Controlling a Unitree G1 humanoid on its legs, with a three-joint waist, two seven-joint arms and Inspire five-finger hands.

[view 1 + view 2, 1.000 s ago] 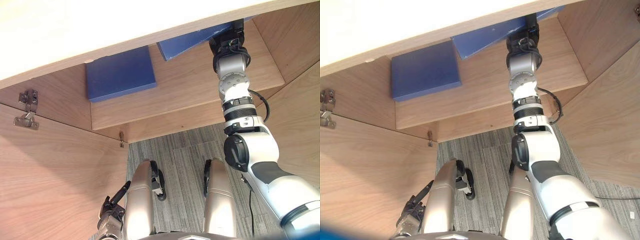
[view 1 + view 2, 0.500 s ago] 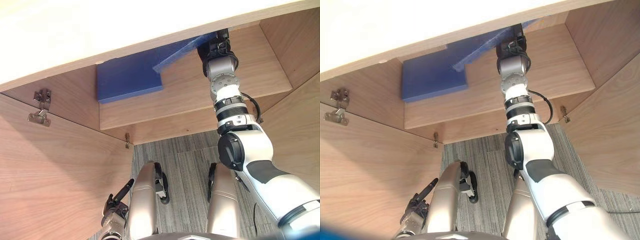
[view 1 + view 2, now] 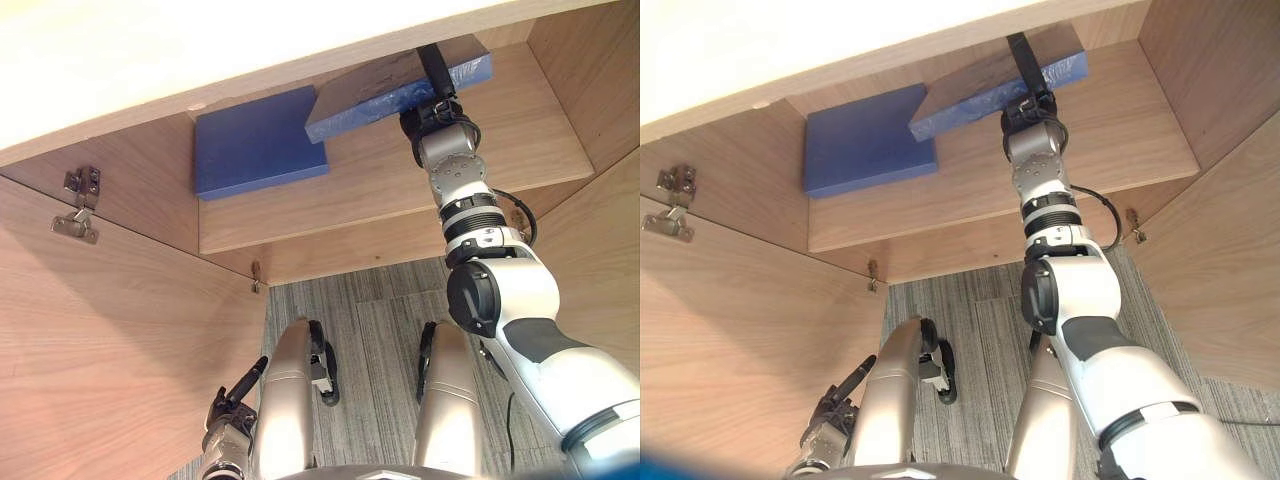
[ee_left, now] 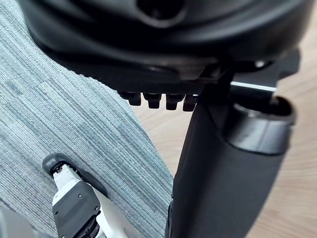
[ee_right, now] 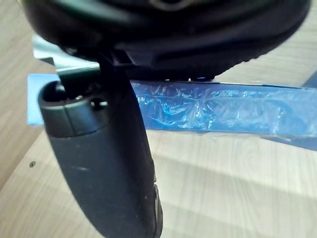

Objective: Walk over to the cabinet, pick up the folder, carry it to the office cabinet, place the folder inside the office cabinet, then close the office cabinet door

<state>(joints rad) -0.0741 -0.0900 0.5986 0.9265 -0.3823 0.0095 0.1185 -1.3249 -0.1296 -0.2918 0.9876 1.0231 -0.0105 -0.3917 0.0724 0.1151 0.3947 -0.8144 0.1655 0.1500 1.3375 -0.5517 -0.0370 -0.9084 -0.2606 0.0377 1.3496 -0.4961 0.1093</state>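
A blue folder (image 3: pixel 375 92) in clear plastic wrap lies tilted inside the open office cabinet. Its left end rests on a second blue folder (image 3: pixel 260 142), which lies flat on the shelf (image 3: pixel 400 190). My right hand (image 3: pixel 437 108) reaches in under the cabinet's top, its straight thumb lying over the tilted folder's right half, the fingers under it, holding up that end. In the right wrist view the thumb (image 5: pixel 104 163) sticks out straight, and the folder's edge (image 5: pixel 208 106) runs across just past it. My left hand (image 3: pixel 232 410) hangs open low by my side, over the carpet.
The cabinet's left door (image 3: pixel 100 330) stands open with its hinge (image 3: pixel 78 210) showing. The right door (image 3: pixel 600 230) is open too. The pale cabinet top (image 3: pixel 200 50) overhangs the shelf. Grey carpet (image 3: pixel 370 330) lies below.
My right hand still holds the folder and has drawn it back a little. The folder now lies further out from under the cabinet top, leaning on the flat one. The camera has shifted slightly.
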